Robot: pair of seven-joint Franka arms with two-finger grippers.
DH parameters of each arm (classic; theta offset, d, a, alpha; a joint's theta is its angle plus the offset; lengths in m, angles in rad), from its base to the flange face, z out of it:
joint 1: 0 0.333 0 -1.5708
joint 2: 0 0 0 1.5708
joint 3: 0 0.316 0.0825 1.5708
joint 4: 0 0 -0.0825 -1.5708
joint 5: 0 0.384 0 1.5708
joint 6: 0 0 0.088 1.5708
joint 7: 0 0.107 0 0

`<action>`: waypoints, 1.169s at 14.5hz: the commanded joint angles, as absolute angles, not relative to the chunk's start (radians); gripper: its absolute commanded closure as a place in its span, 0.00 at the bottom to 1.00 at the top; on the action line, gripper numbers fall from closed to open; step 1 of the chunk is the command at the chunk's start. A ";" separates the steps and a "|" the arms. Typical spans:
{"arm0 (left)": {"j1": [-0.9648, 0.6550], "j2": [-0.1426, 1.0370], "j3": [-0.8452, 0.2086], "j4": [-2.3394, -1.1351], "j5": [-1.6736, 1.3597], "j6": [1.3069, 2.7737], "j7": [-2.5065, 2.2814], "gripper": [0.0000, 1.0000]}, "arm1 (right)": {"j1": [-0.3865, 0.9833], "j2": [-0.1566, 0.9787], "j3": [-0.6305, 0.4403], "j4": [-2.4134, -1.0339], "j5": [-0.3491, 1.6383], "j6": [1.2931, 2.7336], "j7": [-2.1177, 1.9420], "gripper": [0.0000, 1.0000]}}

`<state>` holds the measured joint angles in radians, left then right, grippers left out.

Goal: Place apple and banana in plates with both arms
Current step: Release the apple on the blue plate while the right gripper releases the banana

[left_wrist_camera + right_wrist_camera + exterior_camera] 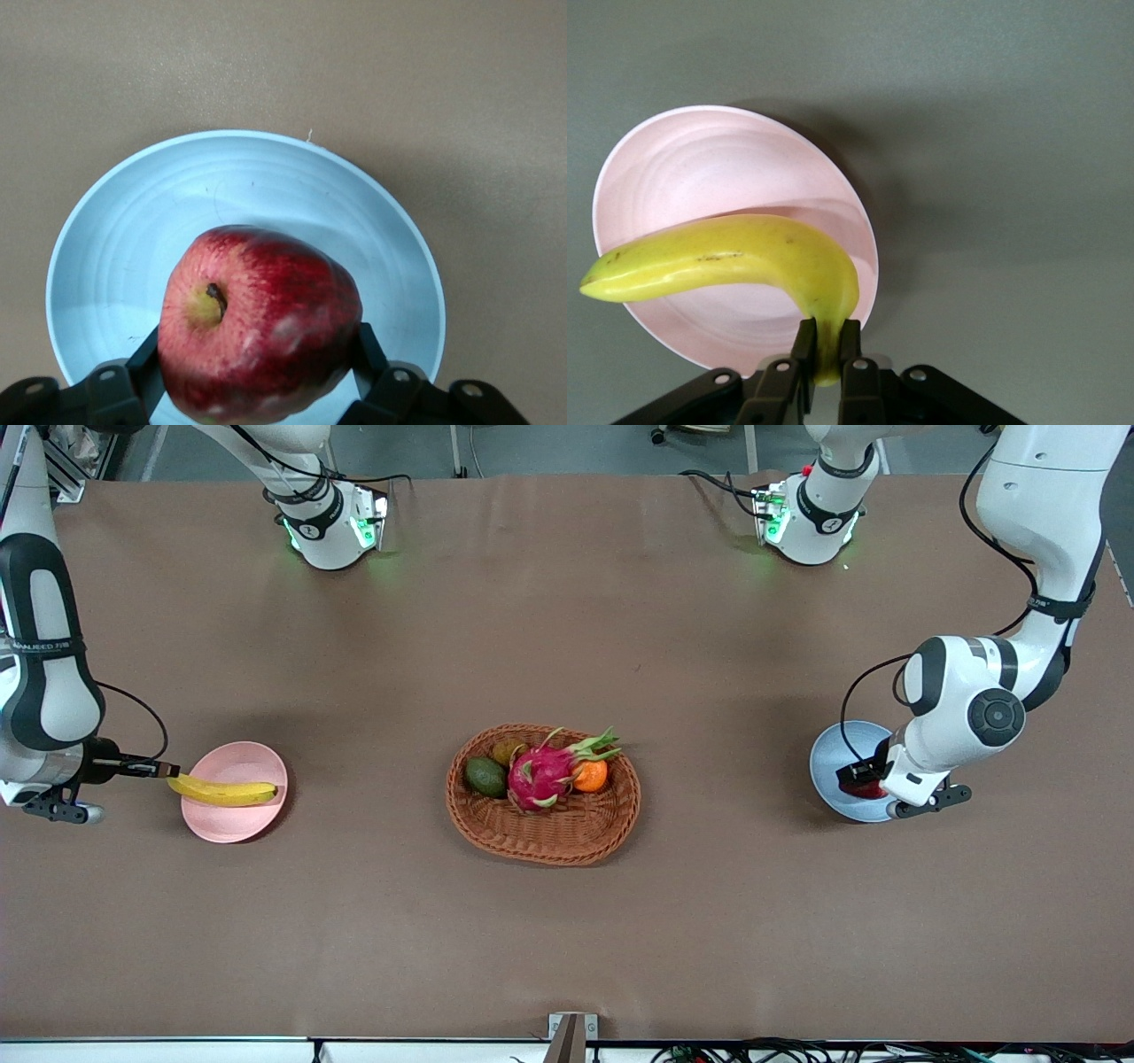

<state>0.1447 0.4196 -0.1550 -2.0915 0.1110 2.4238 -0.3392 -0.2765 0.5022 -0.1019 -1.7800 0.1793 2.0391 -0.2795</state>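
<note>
Two fruits held over two plates

Item 1: the right gripper, at the right arm's end of the table, is clamped on the stem end of the banana. Its fingers pinch the stem from both sides. The banana stretches out over the pink plate; whether it touches the plate cannot be told.

Item 2: the left gripper, at the left arm's end of the table, is closed on the apple, one finger pressed against each flank. The apple hangs over the light blue plate, stem toward the wrist camera.

Item 3: a brown woven basket sits mid-table between the plates, well apart from both. It holds a pink dragon fruit, an orange, a dark green avocado and a brownish fruit.
</note>
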 commanded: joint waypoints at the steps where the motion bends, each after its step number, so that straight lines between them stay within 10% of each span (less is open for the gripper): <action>1: 0.147 0.377 -0.160 -2.105 0.132 2.421 -0.345 0.01 | -0.291 0.488 -0.087 -1.790 0.225 2.040 -0.288 0.52; 2: 0.147 0.358 -0.161 -2.105 0.132 2.416 -0.347 0.00 | -0.291 0.488 -0.087 -1.790 0.227 2.039 -0.288 0.10; 3: 0.147 0.338 -0.161 -2.105 0.132 2.396 -0.347 0.00 | -0.291 0.488 -0.087 -1.787 0.229 2.034 -0.288 0.00; 11: 0.146 0.135 -0.173 -1.955 0.115 2.094 -0.259 0.00 | -0.245 0.440 -0.084 -1.611 0.215 1.798 -0.279 0.00; 17: 0.143 0.109 -0.213 -1.630 0.008 1.804 -0.252 0.01 | -0.144 0.394 -0.084 -1.402 0.086 1.570 -0.160 0.00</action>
<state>0.1422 0.0889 -0.2108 -1.7490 0.0639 1.8929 -0.2714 -0.1885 0.4153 -0.0834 -1.4413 0.1345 1.6207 -0.2360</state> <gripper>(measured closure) 0.004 0.000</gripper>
